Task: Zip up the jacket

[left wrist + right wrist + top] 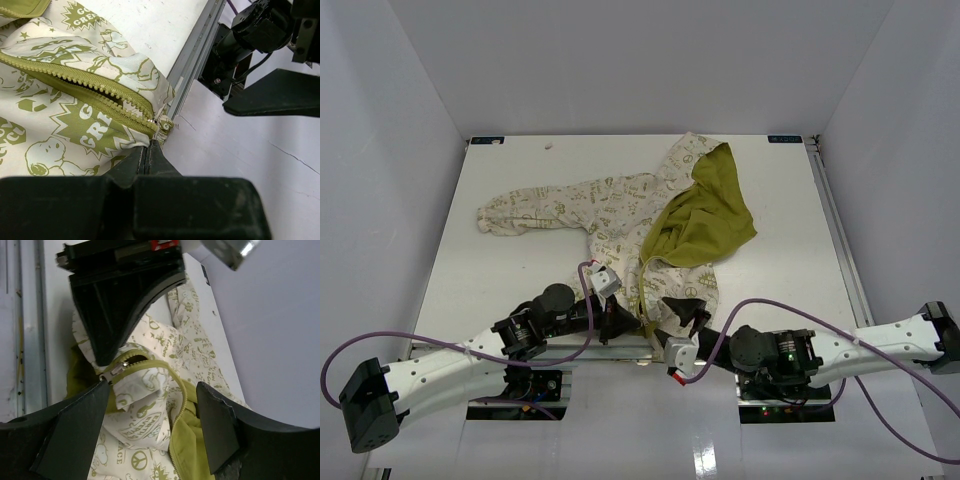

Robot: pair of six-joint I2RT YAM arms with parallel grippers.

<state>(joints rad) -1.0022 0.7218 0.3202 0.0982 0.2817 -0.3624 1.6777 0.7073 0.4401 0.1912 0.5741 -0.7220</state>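
Near the front edge of the table [780,210], at about 6 o'clock in the overhead view, lies the bottom hem of the jacket [620,205]. Its body runs up toward 12 o'clock across the middle of the tabletop. The hood [705,215] is flopped open toward 1 o'clock with its olive lining up, and one sleeve [520,212] stretches out toward 9 o'clock.

The left gripper [613,318] has its fingers pressed together on the hem corner at the foot of the zipper [90,95], whose two rows of olive teeth stand apart above the grip. The right gripper [672,315] has its fingers spread wide on either side of the hem. The silver slider [117,369] sits at the bottom of the track, just beside its left-hand finger. From the right wrist, the left gripper's black body comes down from 12 o'clock and covers the fabric next to the slider.

Purple cables [765,301] loop off both arms. A grey metal rail [192,75] borders the table's near edge, and the hem corner hangs slightly over it.

The tabletop is plain white and matte, with a small faint mark near its far edge, and white walls [640,60] close it in on three sides.

Green print on the cream cloth reads "GO GREE" and, lower down, "GREE" [95,132], cut off by folds. A cartoon dog's head is printed nearby. The right wrist view shows a peace sign [137,460] beside the letters "ACE".
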